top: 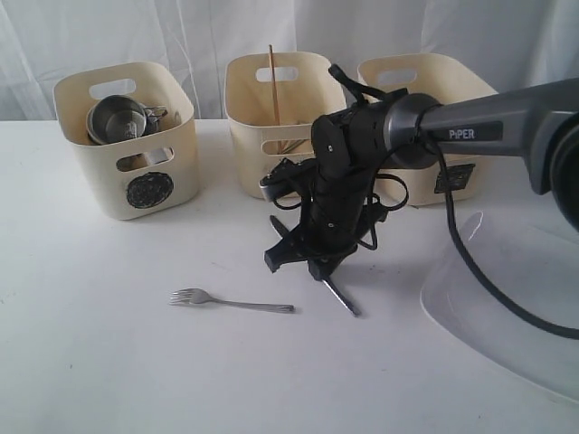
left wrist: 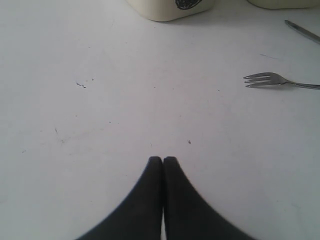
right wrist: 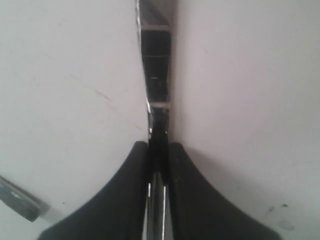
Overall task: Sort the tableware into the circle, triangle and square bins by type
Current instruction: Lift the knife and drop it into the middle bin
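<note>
A white table (top: 90, 362) spreads from 3 through 6 to 9 o'clock, evenly lit. A white curtain (top: 136, 36) hangs behind at 12 o'clock.

Open table (top: 109, 362) runs along the front left; only the fork (top: 231, 303) lies there, flat, tines to the left. Three bins block the back: the circle bin (top: 127, 154) with steel mugs (top: 118, 117) filling its opening, the middle bin (top: 271, 117) (a chopstick (top: 272, 81) rises above its rim), and the right bin (top: 425, 90). A narrow gap separates the circle and middle bins. The right arm (top: 488, 127) crosses in front of the middle and right bins. Its right gripper (top: 323, 269), clamped on a steel utensil (top: 342, 297), stands near the fork handle. The large plate (top: 507, 316) occupies the front right. Ahead of the closed left gripper (left wrist: 163, 160), the surface is bare.
</note>
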